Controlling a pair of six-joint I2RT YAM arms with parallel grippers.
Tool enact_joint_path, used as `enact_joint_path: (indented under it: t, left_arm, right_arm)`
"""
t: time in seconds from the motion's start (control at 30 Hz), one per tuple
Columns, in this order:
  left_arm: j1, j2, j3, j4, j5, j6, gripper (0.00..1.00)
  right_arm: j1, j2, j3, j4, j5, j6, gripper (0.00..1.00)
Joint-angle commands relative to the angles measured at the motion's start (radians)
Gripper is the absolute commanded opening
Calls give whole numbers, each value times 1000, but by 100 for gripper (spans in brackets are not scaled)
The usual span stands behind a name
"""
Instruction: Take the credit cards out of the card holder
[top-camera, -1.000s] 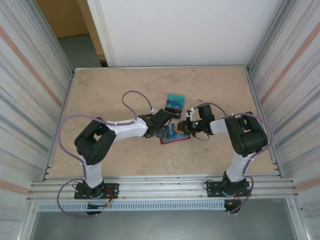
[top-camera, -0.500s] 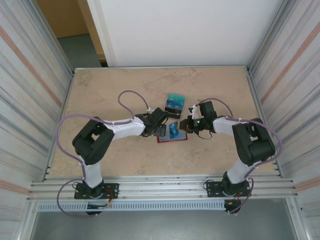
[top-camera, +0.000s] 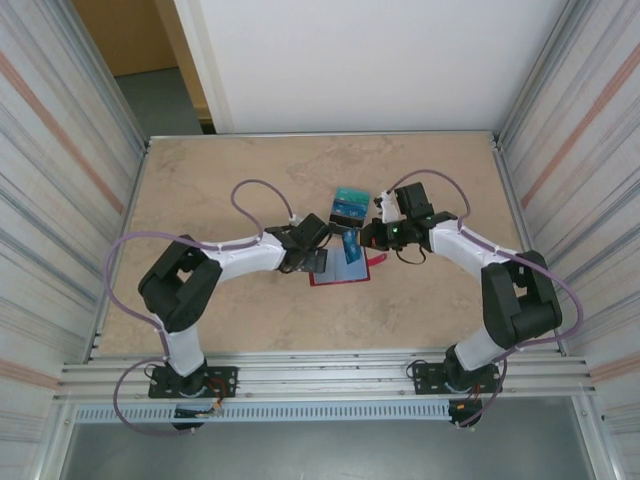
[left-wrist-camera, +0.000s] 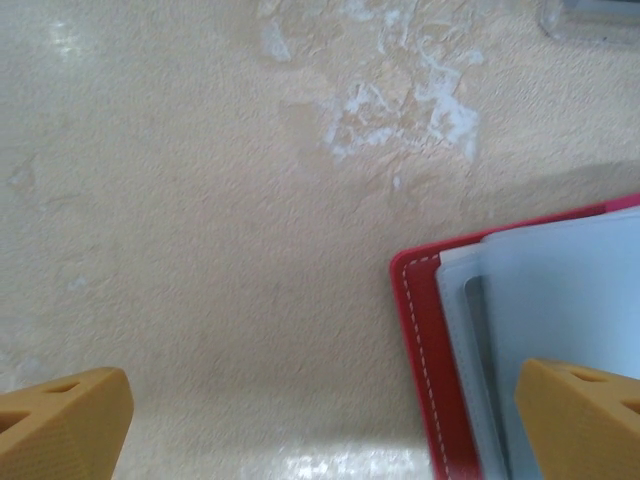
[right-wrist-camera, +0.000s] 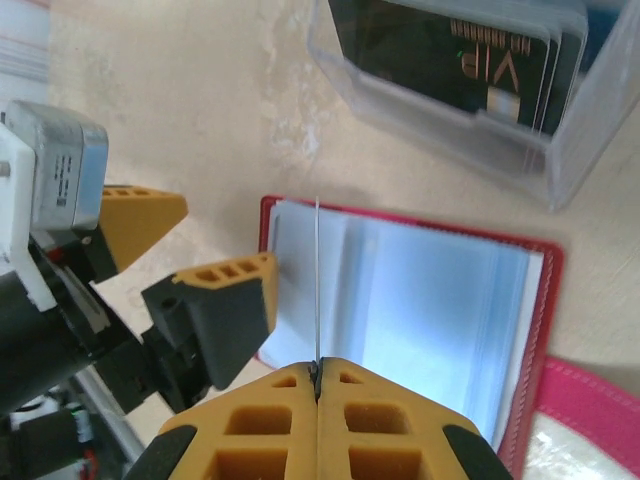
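Operator: Containers first. What are they carrying?

Spotter: Your clear box (right-wrist-camera: 430, 125) is sitting in the upper right of the right wrist view, holding a stack of dark cards (right-wrist-camera: 440, 50). The front one is showing gold "VIP" lettering. From the top camera, a teal edge is also showing in that box, just above frame centre. The card holder (right-wrist-camera: 420, 310) is lying open on the table (top-camera: 220, 180) just below the box. Its pale blue-grey pockets are facing up inside a red stitched border.

Operator: And the grippers?

Spotter: Your right gripper (right-wrist-camera: 318, 375) is pinching one credit card (top-camera: 350, 248), jaws pressing together on it. Its wrist camera is catching that card edge-on, as a thin pale line over the holder's left page. The top camera is showing its teal face instead, standing upright at frame centre. I cannot tell whether its far edge is touching the pockets. Your left gripper (left-wrist-camera: 320, 425) is gaping wide. In its own view, one orange fingertip is sitting at bottom left over bare table and the other at bottom right over the holder.
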Motion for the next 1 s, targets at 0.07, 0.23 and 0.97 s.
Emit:
enact_joint_path:
  t: [0.07,0.23,0.97]
  left_arm:
    - [-7,-108,-23,-44,-14,21,99]
    - [-9,-168,-56,-35,-11,5,99]
    - [3,-291,-169,-32,-18,-46,99]
  right_arm:
    - [11,-6,122,-140,128,-183,0]
    - [13,51,228,-178,196,-306,0]
    - [18,234,493,-253,304,-788,0]
